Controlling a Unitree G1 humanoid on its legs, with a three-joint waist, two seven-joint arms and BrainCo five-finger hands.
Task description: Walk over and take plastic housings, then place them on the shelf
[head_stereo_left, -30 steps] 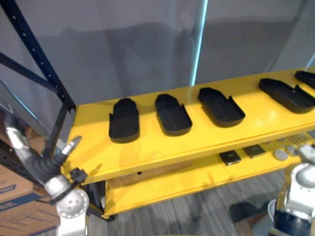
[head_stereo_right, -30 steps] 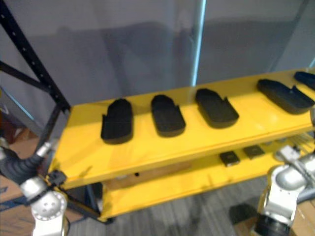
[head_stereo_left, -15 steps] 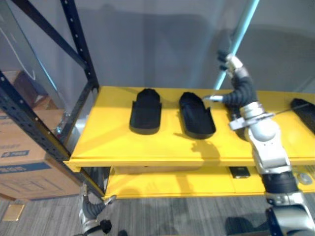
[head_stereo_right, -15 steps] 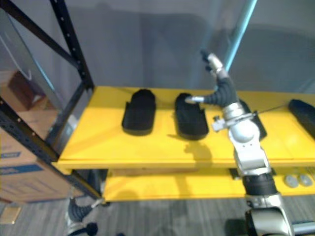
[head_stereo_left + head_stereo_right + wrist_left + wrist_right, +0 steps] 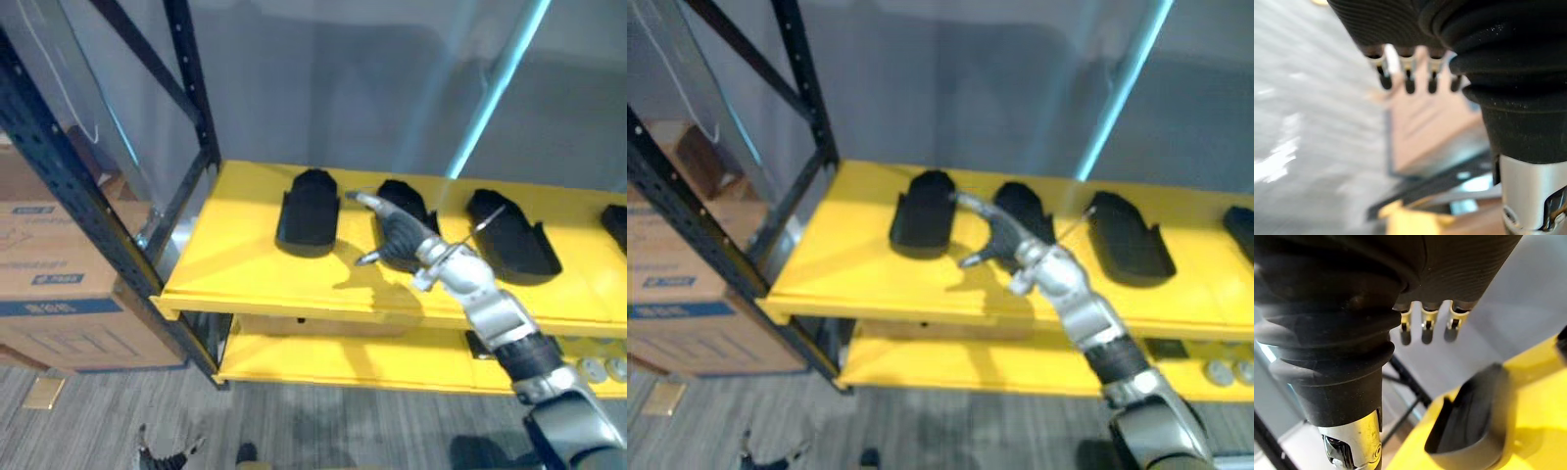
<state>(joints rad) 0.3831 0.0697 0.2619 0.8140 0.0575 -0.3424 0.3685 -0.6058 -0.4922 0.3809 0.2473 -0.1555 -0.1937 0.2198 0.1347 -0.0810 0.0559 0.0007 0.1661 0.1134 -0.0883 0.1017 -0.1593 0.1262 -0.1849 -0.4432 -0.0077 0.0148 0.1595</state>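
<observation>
- You have four housings on the top shelf (image 5: pixel 245 269), lying in one row and apart from each other. The first (image 5: pixel 309 208) is near the middle of the frame. The second (image 5: pixel 404 194) and the third (image 5: pixel 511 233) follow toward the right, and the fourth (image 5: pixel 617 223) is cut by the right edge.
- On the lower shelf (image 5: pixel 323 357), at the lower right, there are two pale discs (image 5: pixel 593 370) and one dark flat square (image 5: pixel 1166 348).
- Two boxes (image 5: pixel 59 294) stand one on the other at the left edge, behind the black rack post (image 5: pixel 59 196).
- Your right hand (image 5: pixel 392 233) is over the second housing, at the centre of the frame. I cannot tell if it touches the housing.
- In its wrist view, the right hand's fingers (image 5: pixel 1424 335) hang straight and a little apart, with nothing between them.
- Your left hand (image 5: pixel 165 453) is at the bottom left, low over the floor. Its fingers (image 5: pixel 1409 84) are relaxed, side by side, and hold nothing.
- Half a second ago the right hand stood higher, near the back of the shelf and to the right of the second housing. Now it is lower and lies across that housing.
- The whole view has also shifted since then. The housings keep their row, so the camera moved, not they.
- The left hand stays low as before.
</observation>
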